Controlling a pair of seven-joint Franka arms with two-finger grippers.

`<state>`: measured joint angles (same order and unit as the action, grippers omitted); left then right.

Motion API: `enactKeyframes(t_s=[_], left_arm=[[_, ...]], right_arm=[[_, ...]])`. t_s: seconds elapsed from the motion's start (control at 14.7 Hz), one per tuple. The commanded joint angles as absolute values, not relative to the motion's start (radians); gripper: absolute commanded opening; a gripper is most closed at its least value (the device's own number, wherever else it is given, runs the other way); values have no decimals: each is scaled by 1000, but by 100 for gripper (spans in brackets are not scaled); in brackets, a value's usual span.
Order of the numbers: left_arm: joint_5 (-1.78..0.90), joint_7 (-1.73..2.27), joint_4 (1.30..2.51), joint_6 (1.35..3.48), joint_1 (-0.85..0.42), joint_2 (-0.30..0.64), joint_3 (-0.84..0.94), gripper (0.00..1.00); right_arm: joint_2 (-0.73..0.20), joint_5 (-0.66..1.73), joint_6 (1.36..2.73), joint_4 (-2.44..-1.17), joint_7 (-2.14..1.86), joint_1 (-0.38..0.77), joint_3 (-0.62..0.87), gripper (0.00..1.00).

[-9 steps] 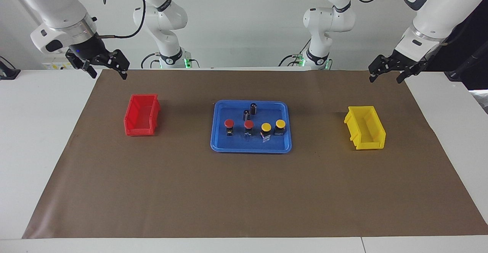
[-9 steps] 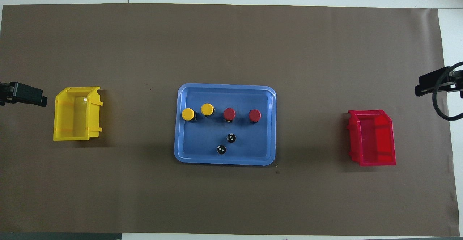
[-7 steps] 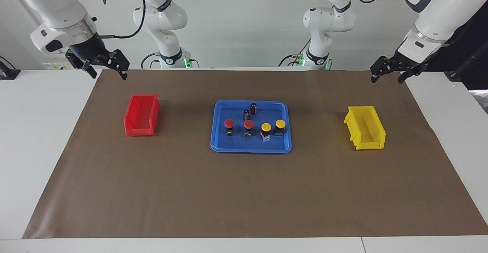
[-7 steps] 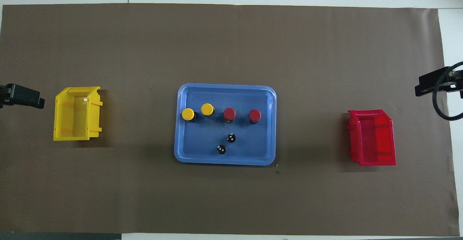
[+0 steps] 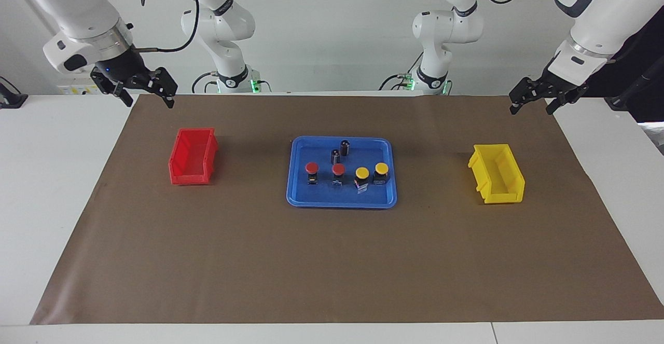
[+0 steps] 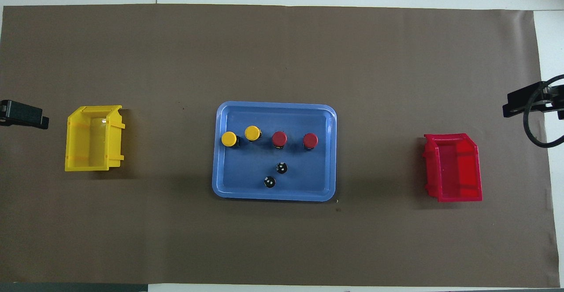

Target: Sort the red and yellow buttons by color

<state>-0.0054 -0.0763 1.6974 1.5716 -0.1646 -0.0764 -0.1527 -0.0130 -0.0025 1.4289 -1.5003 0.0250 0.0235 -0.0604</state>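
Two red buttons (image 5: 311, 168) (image 5: 338, 169) and two yellow buttons (image 5: 362, 172) (image 5: 382, 168) stand upright in a row in the blue tray (image 5: 341, 204). From overhead the yellow buttons (image 6: 229, 138) (image 6: 252, 133) sit toward the left arm's end and the red buttons (image 6: 279, 138) (image 6: 310, 140) toward the right arm's end. My left gripper (image 5: 530, 109) (image 6: 24, 115) hangs open and empty over the mat's edge by the yellow bin (image 5: 497, 173). My right gripper (image 5: 149, 102) (image 6: 524, 105) hangs open and empty over the mat's edge by the red bin (image 5: 193, 156).
Two dark cylinders (image 5: 345, 147) (image 5: 335, 155) stand in the tray, nearer to the robots than the buttons. The yellow bin (image 6: 90, 138) and the red bin (image 6: 454, 168) are both empty. A brown mat (image 5: 332, 266) covers the table.
The left gripper has drifted slightly outward toward its own end of the table. The right gripper has barely shifted. Buttons, tray and bins are unmoved.
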Motion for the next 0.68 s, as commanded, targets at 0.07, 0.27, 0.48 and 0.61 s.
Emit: enactKeyframes(t_s=[0.07, 0.27, 0.48, 0.61], left_arm=[[17, -87, 1735, 1592, -164, -109, -149, 100], [17, -87, 1736, 1592, -163, -109, -149, 100], [17, -87, 1736, 1592, -164, -109, -149, 100], [17, -87, 1736, 1592, -163, -109, -149, 100]], right_arm=[[-2, 12, 1437, -1522, -12, 17, -60, 100], [-5, 11, 1439, -1516, -3, 23, -58, 100], [-35, 14, 1434, -1471, 11, 64, -58, 100], [-75, 23, 1437, -1448, 87, 115, -57, 100]])
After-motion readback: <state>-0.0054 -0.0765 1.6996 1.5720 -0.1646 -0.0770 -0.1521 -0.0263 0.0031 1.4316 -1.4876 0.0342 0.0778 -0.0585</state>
